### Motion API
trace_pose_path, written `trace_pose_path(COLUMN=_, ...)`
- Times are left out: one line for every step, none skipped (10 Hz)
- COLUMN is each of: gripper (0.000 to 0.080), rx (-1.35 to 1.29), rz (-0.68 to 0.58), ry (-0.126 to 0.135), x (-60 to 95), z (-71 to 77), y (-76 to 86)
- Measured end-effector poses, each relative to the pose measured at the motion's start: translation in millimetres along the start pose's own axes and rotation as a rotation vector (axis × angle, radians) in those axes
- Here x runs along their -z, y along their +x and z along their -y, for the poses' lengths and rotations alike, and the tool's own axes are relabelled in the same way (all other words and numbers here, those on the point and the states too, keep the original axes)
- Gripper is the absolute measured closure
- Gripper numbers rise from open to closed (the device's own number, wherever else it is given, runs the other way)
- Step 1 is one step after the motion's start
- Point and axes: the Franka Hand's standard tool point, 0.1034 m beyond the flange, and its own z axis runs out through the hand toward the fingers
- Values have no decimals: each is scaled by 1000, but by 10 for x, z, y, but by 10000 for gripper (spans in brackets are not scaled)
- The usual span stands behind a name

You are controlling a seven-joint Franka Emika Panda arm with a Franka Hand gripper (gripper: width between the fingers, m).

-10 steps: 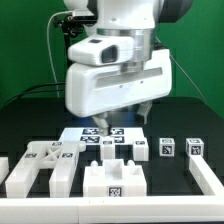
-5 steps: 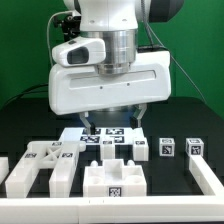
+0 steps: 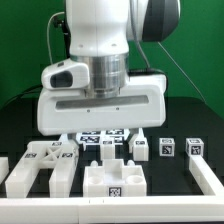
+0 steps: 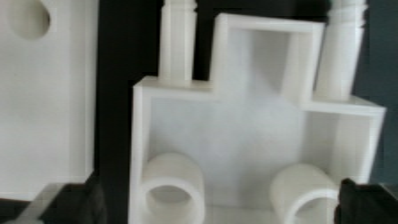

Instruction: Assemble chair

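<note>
Now the arm has dropped lower and swung toward the exterior view's left, so it hides the back edge of the marker board [image 3: 112, 134]. The gripper [image 3: 102, 128] hangs with its jaws spread wide, holding nothing. The wrist view shows a notched white part [image 4: 249, 120] beneath it. The chair parts [image 3: 112, 180] lie loose along the front edge of the table [image 3: 15, 135], with small blocks [image 3: 167, 147] toward the exterior view's right.
</note>
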Motion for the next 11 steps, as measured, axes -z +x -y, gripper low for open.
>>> trace_pose_path(gripper=150, rx=13, rz=-7, ry=-1, x=-93, z=-11, y=-1)
trace_pose_path(gripper=150, rx=18, rz=-5, ry=1, x=-159, z=-29, y=-20)
trace_pose_path(gripper=150, rx=19, rz=-6, ry=0, x=-190, z=-24, y=-27)
trace_pose_path(gripper=150, rx=20, rz=-6, ry=-1, x=-245, z=-25, y=-36)
trace_pose_path(gripper=150, rx=21, rz=-1, ry=0, x=-271, z=-17, y=-56)
trace_pose_path(gripper=150, rx=21, rz=0, ry=1, x=-277, z=-14, y=-65)
trace_pose_path(gripper=150, rx=21, rz=0, ry=1, x=-277, z=-15, y=-65)
trace_pose_path(gripper=274, rx=21, rz=0, ry=1, x=-277, z=-15, y=-65)
trace_pose_path(gripper=412, rx=21, rz=0, ry=1, x=-277, z=-15, y=-65)
trace_pose_path(gripper=549, rx=21, rz=0, ry=1, x=-277, z=-15, y=-65)
trace_pose_path(gripper=549, rx=21, rz=0, ry=1, x=-277, z=-15, y=-65)
